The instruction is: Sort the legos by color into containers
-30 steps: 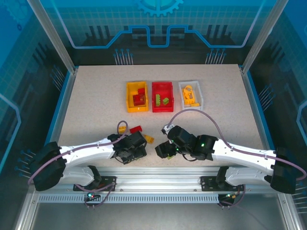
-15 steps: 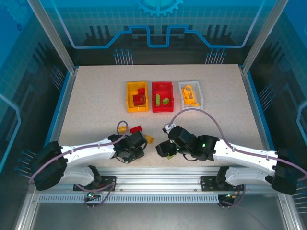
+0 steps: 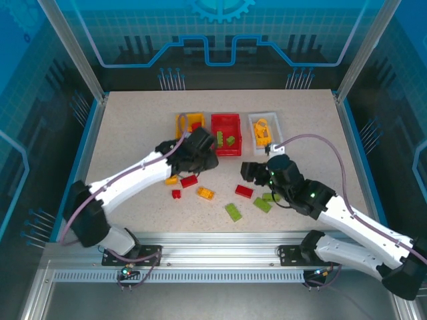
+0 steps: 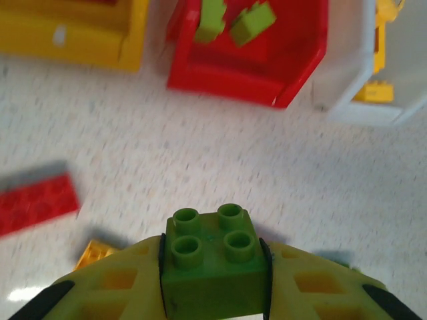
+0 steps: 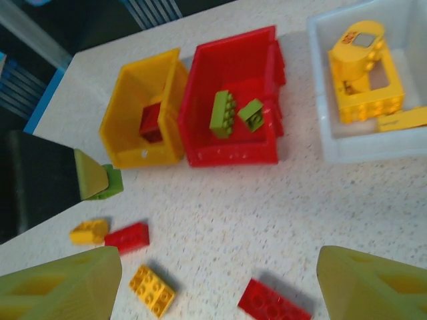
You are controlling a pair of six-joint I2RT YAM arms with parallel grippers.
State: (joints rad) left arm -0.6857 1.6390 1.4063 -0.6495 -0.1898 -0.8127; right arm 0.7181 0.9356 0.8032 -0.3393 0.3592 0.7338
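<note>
Pinches a green four-stud brick point(image 4: 213, 263) in the left gripper point(image 4: 213, 241), clamped snugly between the two yellow-green fingers point(image 4: 113, 283), studs facing up. Hovers that gripper over the speckled table point(image 4: 220, 160), near the containers. Faces the red bin point(image 4: 293, 73) straight ahead, with two green bricks point(image 4: 233, 23) inside it. Has the yellow-orange bin point(image 4: 73, 47) ahead and to the gripper's left, and the white bin point(image 4: 343, 80) ahead and to its right, holding yellow pieces point(image 4: 373, 90). Has a long red brick point(image 4: 37, 203) flat on the table to the left of the fingers, and a corner of a yellow-orange piece point(image 4: 93, 253) just beside the left finger.

Spreads the right gripper point(image 5: 220, 263) wide above the table, gripping nothing. Looks down on a second red brick point(image 5: 270, 303) lying below the gap, closer to the right finger, and an orange brick point(image 5: 152, 290) just beside the left finger. Has the three bins in a row ahead, and the left gripper ahead and to the left, just in front of the yellow-orange bin. Leaves loose green bricks point(image 3: 233, 212) on the table behind the right gripper, toward its arm's base
</note>
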